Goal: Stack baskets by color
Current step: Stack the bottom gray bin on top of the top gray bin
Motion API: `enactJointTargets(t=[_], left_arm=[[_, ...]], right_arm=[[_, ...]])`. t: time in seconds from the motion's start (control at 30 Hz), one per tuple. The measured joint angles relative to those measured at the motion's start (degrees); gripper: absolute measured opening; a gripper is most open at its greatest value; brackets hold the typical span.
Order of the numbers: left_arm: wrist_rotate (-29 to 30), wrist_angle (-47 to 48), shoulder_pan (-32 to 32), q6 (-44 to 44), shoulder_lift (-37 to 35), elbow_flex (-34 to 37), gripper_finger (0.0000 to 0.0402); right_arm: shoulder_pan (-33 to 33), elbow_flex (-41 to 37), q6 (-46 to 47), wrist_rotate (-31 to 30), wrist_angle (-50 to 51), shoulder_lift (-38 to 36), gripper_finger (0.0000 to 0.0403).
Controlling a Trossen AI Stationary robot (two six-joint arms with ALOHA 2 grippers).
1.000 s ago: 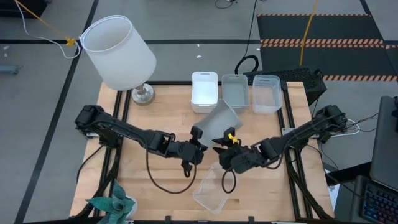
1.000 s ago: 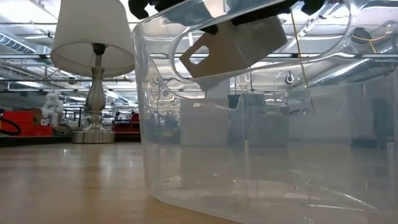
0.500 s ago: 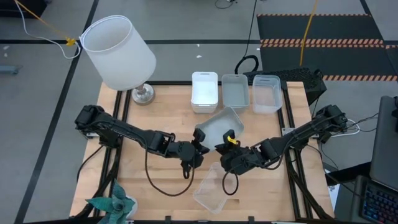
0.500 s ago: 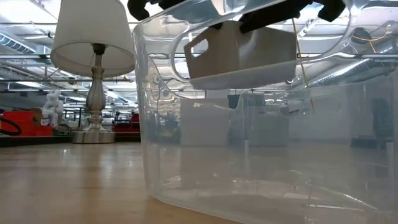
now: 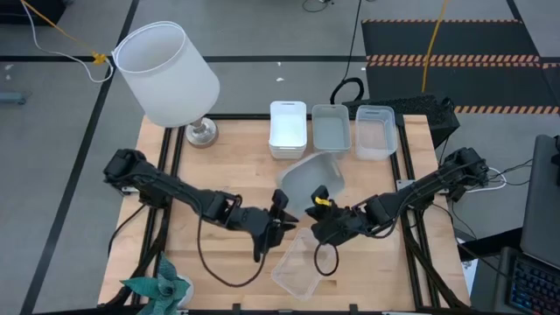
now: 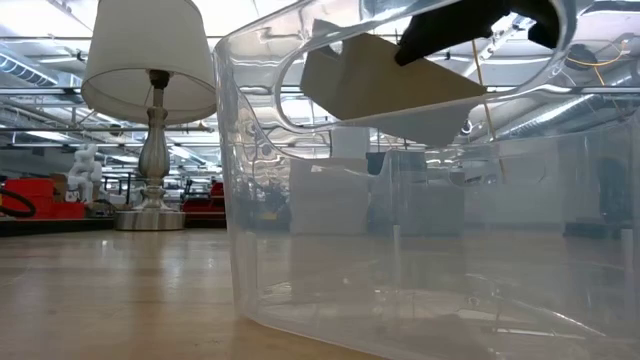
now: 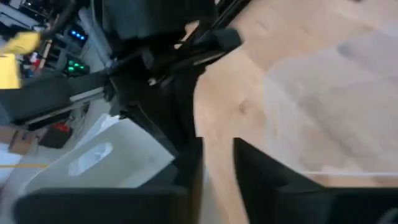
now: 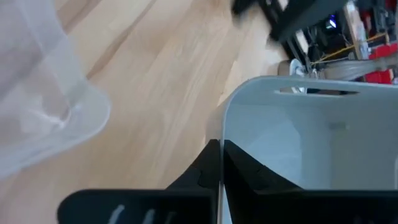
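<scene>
A grey basket (image 5: 311,178) hangs in the air over the table's middle, with my right gripper (image 5: 320,199) shut on it. In the low view it (image 6: 385,85) shows tilted, seen through a clear basket (image 6: 400,230). That clear basket (image 5: 297,267) lies by the near edge. My left gripper (image 5: 279,210) stands open just near-left of the grey basket, with bare wood showing between its fingers (image 7: 249,162). White (image 5: 288,127), grey (image 5: 331,127) and clear (image 5: 374,131) baskets stand in a row at the far edge. My right gripper pinches the grey basket's side wall at its rim (image 8: 219,127), close to a corner, one finger inside the basket and one outside. The fingers come from the table's right, slanting down. The basket is lifted clear of the table and tilted.
A lamp with a big white shade (image 5: 166,74) stands at the far left corner. A green plant (image 5: 157,289) sits at the near left edge. Bare wood (image 5: 219,157) lies left of the arms.
My right gripper has shut on the grey basket's near wall. My left gripper has let go of the basket's left end and drawn back toward the near edge. The basket stays lifted and has tipped over to a different tilt.
</scene>
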State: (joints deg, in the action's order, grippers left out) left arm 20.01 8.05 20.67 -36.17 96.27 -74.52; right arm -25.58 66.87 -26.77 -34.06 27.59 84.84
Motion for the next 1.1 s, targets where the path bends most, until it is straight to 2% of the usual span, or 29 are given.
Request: enactJointTargets(t=[0.1,0.23,0.33,0.47,0.6,0.77,1.1], left_arm=[[2.46,0.1,1.44,4.37,-1.5,0.0,0.0142],[5.83,2.3,3.2,10.5,-4.39,-0.04,0.0209],[6.01,5.83,3.83,15.72,-6.27,-0.07,0.0243],[5.17,10.18,3.93,19.43,-6.2,-0.07,0.0262],[2.78,12.59,2.49,20.45,-4.67,-0.11,0.0256],[-0.72,14.04,0.38,18.66,-2.92,0.0,0.0227],[-4.56,17.29,-1.51,15.04,-1.22,-0.02,0.013]], right_arm=[[-0.47,0.0,-2.97,1.8,2.44,0.0,0.0002],[-0.87,-0.02,-6.04,8.1,4.48,0.0,0.0001],[-0.92,-0.02,-7.97,12.58,4.66,0.0,0.0001],[-0.95,-0.02,-9.44,16.37,4.62,0.0,0.0001],[-1.15,-0.02,-11.19,16.49,4.87,0.0,0.0001],[-1.29,-1.2,-15.28,17.71,4.19,0.0,0.0],[-0.9,-3.41,-19.27,17.82,2.86,0.0,0.0]])
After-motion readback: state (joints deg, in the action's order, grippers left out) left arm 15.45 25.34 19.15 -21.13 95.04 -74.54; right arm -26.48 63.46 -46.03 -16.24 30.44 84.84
